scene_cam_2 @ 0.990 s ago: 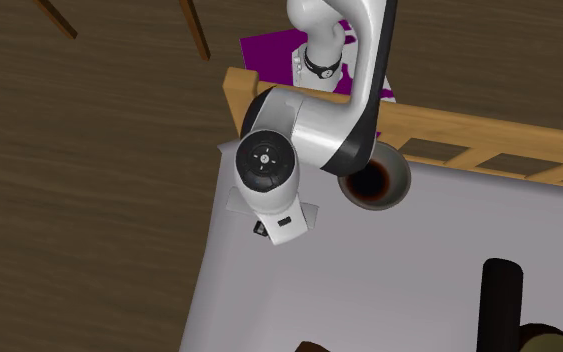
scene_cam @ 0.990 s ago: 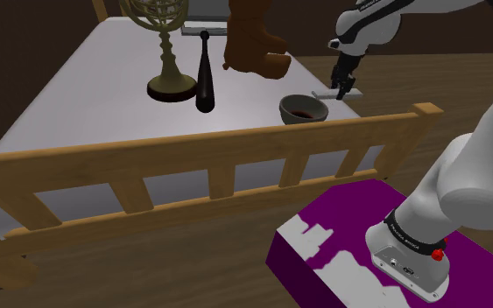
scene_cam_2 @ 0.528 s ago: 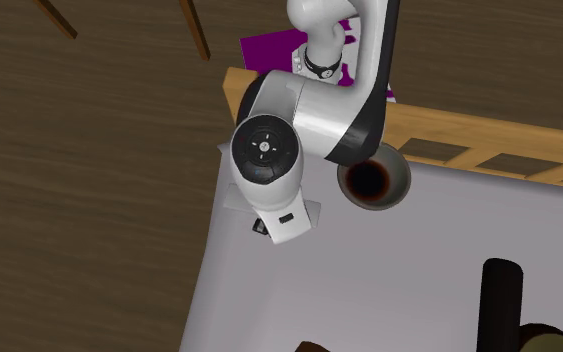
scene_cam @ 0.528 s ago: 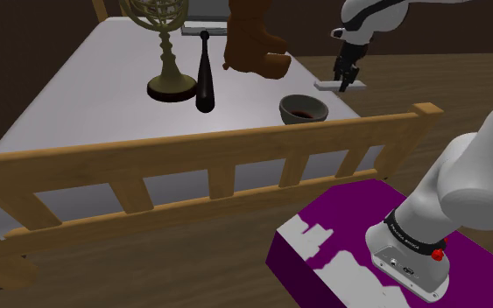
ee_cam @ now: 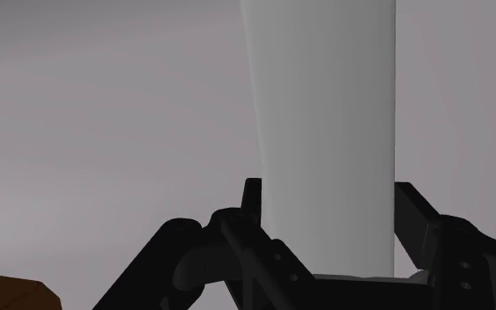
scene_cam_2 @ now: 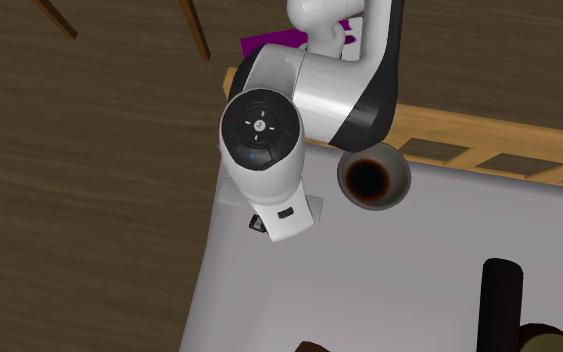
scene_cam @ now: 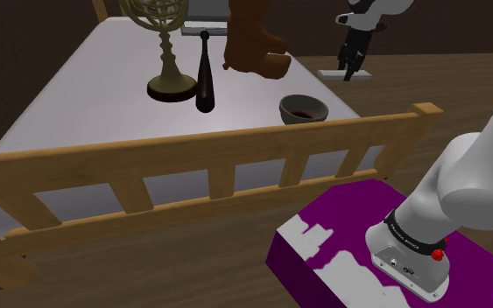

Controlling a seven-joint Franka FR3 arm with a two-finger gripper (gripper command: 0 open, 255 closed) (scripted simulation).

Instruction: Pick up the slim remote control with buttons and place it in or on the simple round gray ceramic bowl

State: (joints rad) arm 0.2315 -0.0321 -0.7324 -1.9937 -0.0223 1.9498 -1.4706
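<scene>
My black gripper [scene_cam: 351, 70] is shut on a slim pale grey remote [scene_cam: 344, 73] and holds it flat in the air, above the grey surface's edge at the shoulder view's right. In the wrist view the remote [ee_cam: 325, 132] runs as a plain grey slab between my two fingers [ee_cam: 252, 198], which clasp its sides. The round grey bowl [scene_cam: 303, 108] with a dark inside stands on the surface, below and left of the gripper in the shoulder view. From above, the bowl [scene_cam_2: 372, 180] sits just right of my hand, and a corner of the remote [scene_cam_2: 314, 209] peeks out from under it.
A brass globe on a stand [scene_cam: 170, 52], a dark bat-shaped object [scene_cam: 205, 80] and a brown boot [scene_cam: 253, 39] stand farther back on the surface. A wooden rail [scene_cam: 209, 149] runs along the near edge. The purple stand [scene_cam: 349, 219] is at lower right.
The gripper has risen with the remote clasped in it, lifting it off the surface and drifting up and right in the shoulder view. The bowl has not moved.
</scene>
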